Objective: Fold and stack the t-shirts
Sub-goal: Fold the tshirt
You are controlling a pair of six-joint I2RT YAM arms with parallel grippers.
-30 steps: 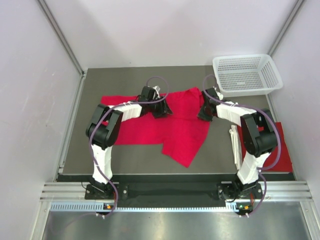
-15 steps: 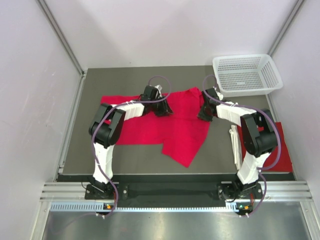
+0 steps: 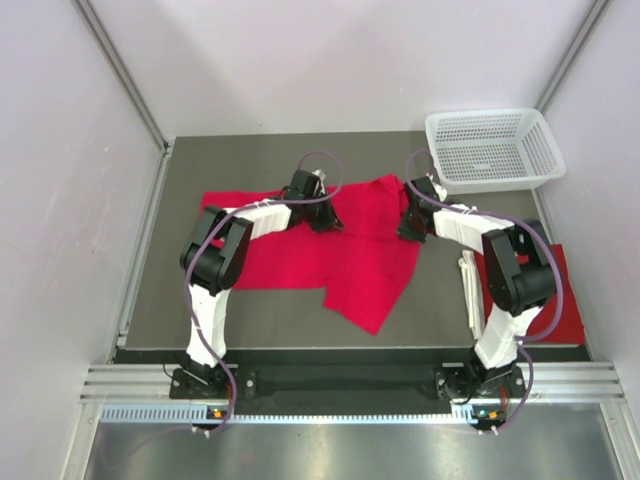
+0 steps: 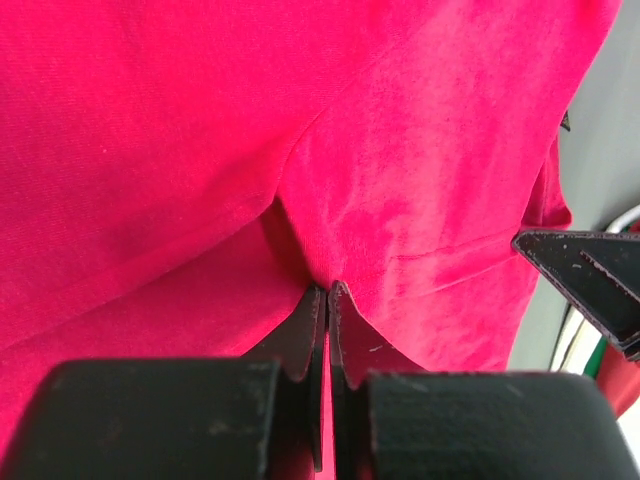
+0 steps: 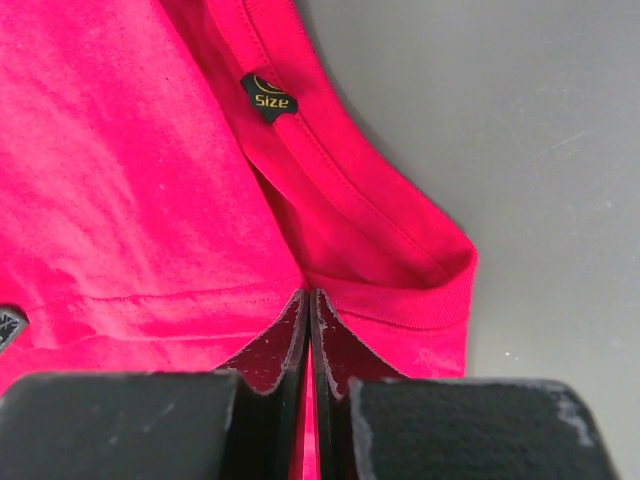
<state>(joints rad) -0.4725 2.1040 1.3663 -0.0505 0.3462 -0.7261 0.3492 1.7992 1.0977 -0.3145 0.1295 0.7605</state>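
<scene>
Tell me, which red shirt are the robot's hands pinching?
The spread-out t-shirt mid-table: left gripper and right gripper are shut on it. The other t-shirt lies untouched at the right edge.

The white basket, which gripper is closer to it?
Right. The right gripper pinches the t-shirt just left of the basket; the left gripper pinches it farther left.

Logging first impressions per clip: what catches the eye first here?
A bright red t-shirt sprawls across the middle of the dark table, the left gripper and right gripper each shut on its cloth. A white basket sits at the far right corner; another red shirt lies at the table's right edge.
</scene>
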